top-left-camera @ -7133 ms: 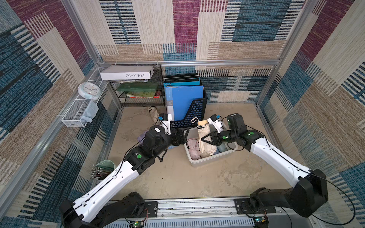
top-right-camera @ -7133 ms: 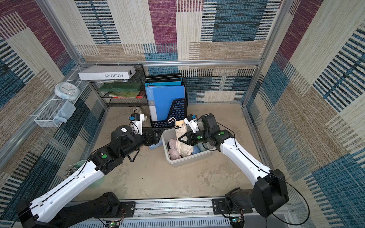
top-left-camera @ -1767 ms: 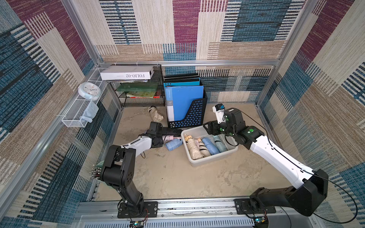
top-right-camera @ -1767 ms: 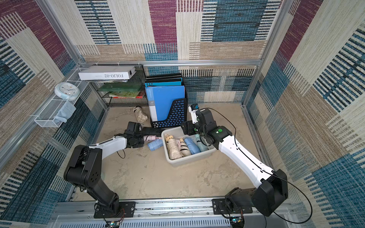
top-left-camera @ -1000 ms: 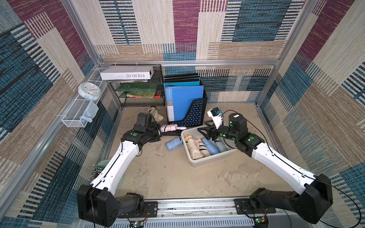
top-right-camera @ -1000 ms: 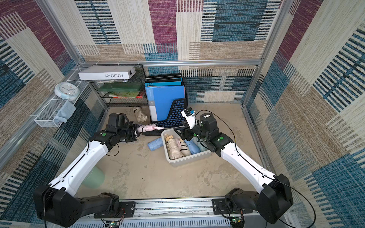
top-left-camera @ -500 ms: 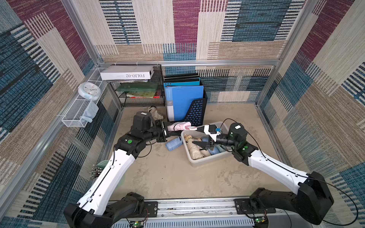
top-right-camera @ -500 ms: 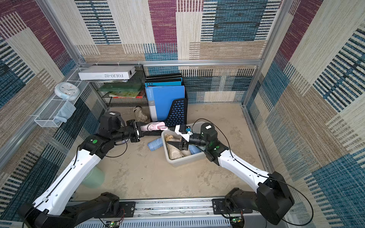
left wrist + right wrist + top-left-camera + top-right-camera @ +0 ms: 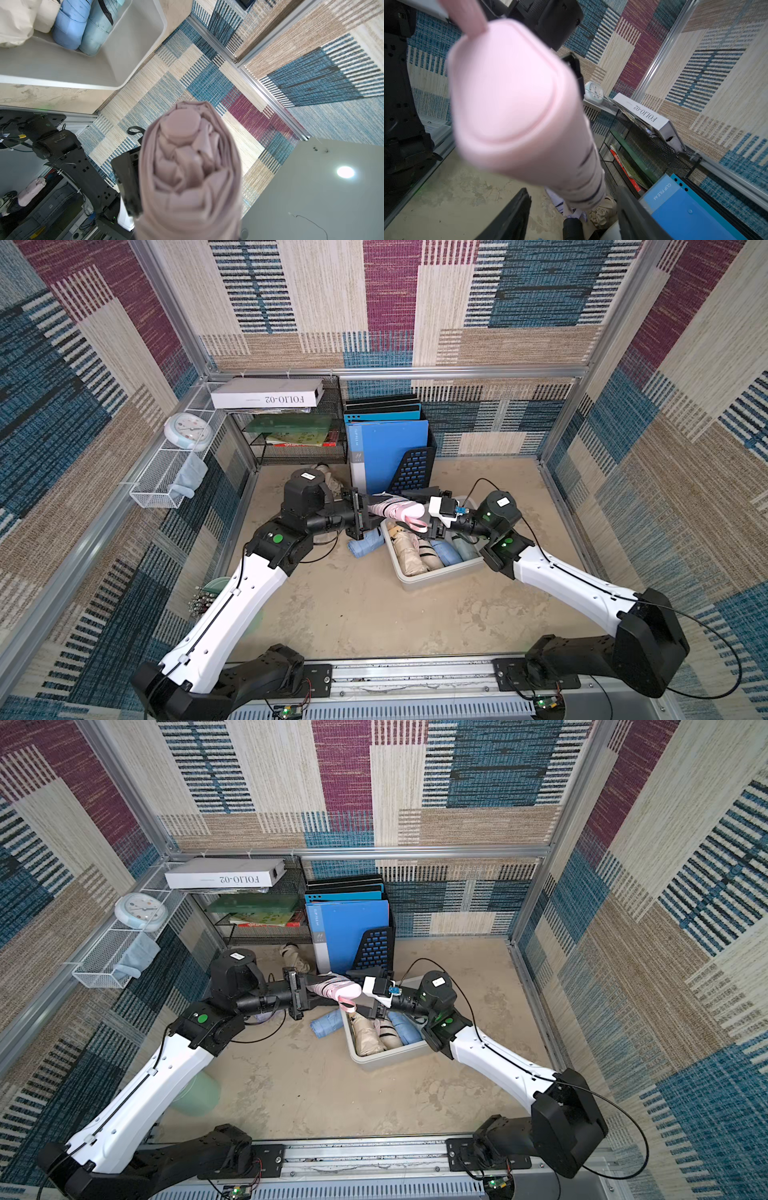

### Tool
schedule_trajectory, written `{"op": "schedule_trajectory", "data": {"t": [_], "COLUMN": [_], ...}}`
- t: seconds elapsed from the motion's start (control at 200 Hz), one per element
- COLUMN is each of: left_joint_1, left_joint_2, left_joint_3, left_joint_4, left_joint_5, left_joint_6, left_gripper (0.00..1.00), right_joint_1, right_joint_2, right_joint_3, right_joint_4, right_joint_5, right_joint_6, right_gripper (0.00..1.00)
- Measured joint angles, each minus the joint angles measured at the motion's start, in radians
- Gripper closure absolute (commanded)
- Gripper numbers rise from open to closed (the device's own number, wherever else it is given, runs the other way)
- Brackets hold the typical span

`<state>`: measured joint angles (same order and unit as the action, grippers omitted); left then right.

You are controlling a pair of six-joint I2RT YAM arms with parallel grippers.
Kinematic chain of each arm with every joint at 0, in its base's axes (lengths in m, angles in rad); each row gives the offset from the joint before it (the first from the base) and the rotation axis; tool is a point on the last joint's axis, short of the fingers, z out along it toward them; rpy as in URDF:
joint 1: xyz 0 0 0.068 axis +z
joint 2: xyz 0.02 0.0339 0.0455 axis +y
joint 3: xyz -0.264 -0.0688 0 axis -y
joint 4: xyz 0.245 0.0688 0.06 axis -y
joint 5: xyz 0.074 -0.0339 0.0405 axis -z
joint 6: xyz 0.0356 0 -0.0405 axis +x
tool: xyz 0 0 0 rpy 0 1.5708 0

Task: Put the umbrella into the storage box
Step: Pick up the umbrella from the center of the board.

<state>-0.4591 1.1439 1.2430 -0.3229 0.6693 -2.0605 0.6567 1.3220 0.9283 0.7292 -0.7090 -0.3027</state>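
Left gripper (image 9: 368, 512) clenched on the pink folded umbrella (image 9: 395, 508), its long axis running straight out into the right gripper (image 9: 422, 512), whose jaws stand released either side of the handle end, grey storage box (image 9: 436, 574) just below the right gripper.

Now airborne — umbrella (image 9: 395, 508), carried by left end effector (image 9: 368, 512) to right end effector (image 9: 426, 512).

Clock (image 9: 188, 432), FOLIO-02 box (image 9: 266, 393), blue folders (image 9: 390, 448), wire basket (image 9: 156, 487)
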Motion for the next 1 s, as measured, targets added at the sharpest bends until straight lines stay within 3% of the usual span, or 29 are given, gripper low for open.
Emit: {"op": "schedule_trajectory", "data": {"t": [0.326, 0.696, 0.741, 0.806, 0.862, 0.932, 0.997], "left_joint_1": [-0.038, -0.06, -0.061, -0.062, -0.064, -0.07, -0.069], "left_joint_2": [0.0, 0.005, 0.006, 0.006, 0.003, -0.005, -0.023], "left_joint_3": [-0.004, 0.01, 0.013, 0.016, 0.017, 0.017, 0.017], "left_joint_4": [0.031, 0.0, -0.01, -0.023, -0.034, -0.037, -0.042], "left_joint_5": [0.009, 0.014, 0.014, 0.014, 0.007, -0.022, -0.048], "left_joint_6": [-0.001, -0.004, -0.005, -0.009, -0.003, 0.006, 0.023], "left_gripper": [1.0, 1.0, 0.9, 0.59, 0.41, 0.25, 0.18], "right_joint_1": [0.01, 0.006, 0.006, 0.006, 0.006, 0.009, 0.011], "right_joint_2": [-0.001, 0.001, 0.002, 0.002, 0.002, 0.002, 0.0], "right_joint_3": [0.089, 0.137, 0.143, 0.145, 0.146, 0.145, 0.138], "right_joint_4": [-0.065, -0.174, -0.186, -0.197, -0.21, -0.237, -0.255], "right_joint_5": [-0.168, -0.244, -0.251, -0.259, -0.262, -0.275, -0.287], "right_joint_6": [-0.079, -0.239, -0.257, -0.274, -0.285, -0.285, -0.285], "right_gripper": [0.51, 0.72, 0.74, 0.76, 0.78, 0.8, 0.81]}}
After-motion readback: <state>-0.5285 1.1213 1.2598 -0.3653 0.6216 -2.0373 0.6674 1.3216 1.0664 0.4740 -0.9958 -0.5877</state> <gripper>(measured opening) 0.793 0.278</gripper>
